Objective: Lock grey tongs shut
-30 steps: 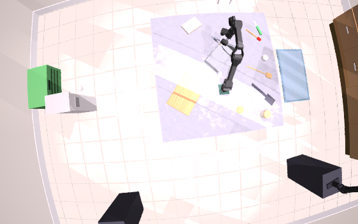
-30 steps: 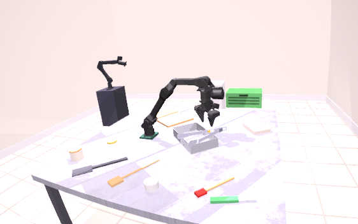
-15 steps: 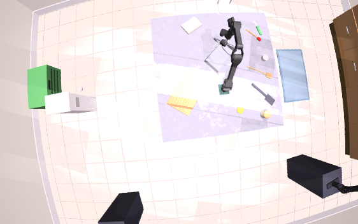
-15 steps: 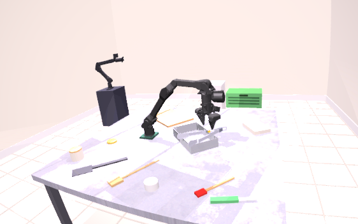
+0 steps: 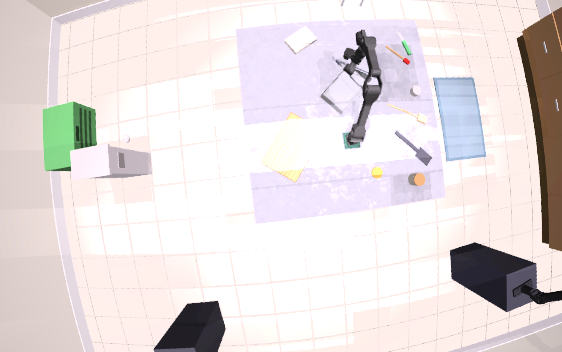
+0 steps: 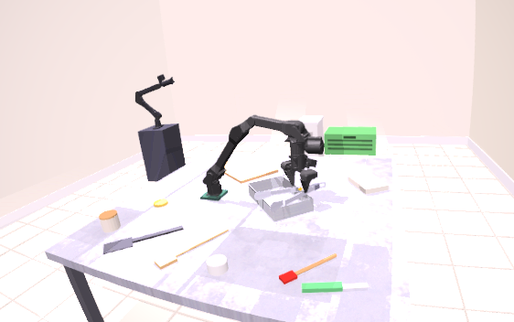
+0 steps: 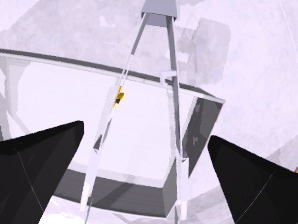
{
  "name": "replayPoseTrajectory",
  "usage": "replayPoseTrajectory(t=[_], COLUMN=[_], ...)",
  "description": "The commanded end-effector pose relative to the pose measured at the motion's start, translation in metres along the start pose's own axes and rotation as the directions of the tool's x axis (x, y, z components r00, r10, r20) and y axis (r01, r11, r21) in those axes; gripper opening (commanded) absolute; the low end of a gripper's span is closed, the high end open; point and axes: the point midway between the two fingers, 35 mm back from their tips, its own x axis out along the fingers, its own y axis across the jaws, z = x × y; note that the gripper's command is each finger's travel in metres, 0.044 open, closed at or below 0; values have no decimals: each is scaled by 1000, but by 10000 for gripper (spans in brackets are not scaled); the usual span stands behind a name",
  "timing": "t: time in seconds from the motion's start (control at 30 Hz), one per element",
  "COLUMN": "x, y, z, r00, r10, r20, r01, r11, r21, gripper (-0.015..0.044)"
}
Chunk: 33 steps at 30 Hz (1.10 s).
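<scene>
Both fingers of my tool (image 6: 299, 184) (image 7: 146, 131) stand released, spread wide to straddle the arms of the grey tongs (image 6: 315, 187) (image 7: 175, 100), which lie open across the roasting tin (image 6: 293, 209) (image 7: 115, 191), so that closing might squeeze them together.

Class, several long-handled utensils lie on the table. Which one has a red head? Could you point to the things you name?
The small one with an orange handle (image 5: 398, 55) (image 6: 316, 264), beside the green-handled tool (image 5: 406, 48) (image 6: 322, 287); the other heads are dark grey or tan.
</scene>
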Motion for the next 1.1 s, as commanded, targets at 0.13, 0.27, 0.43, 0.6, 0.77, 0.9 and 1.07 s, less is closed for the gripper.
replayPoseTrajectory(t=[0.13,0.27,0.43,0.6,0.77,0.9,1.07], x=[12,18,27,35,43,50,53], y=[-1,-1,0,0,1,2,4], z=[-1,-1,-1,-2,-2,-3,-3], r00=[1000,1000,1000,1000,1000,1000,1000], r10=[-9,-9,-9,-9,-9,-9,3], r20=[-1,-1,-1,-1,-1,-1,-2], r01=[9,9,9,9,9,9,-3], r11=[1000,1000,1000,1000,1000,1000,1000], r21=[-6,-6,-6,-6,-6,-6,0], gripper=[440,440,440,440,440,440,387])
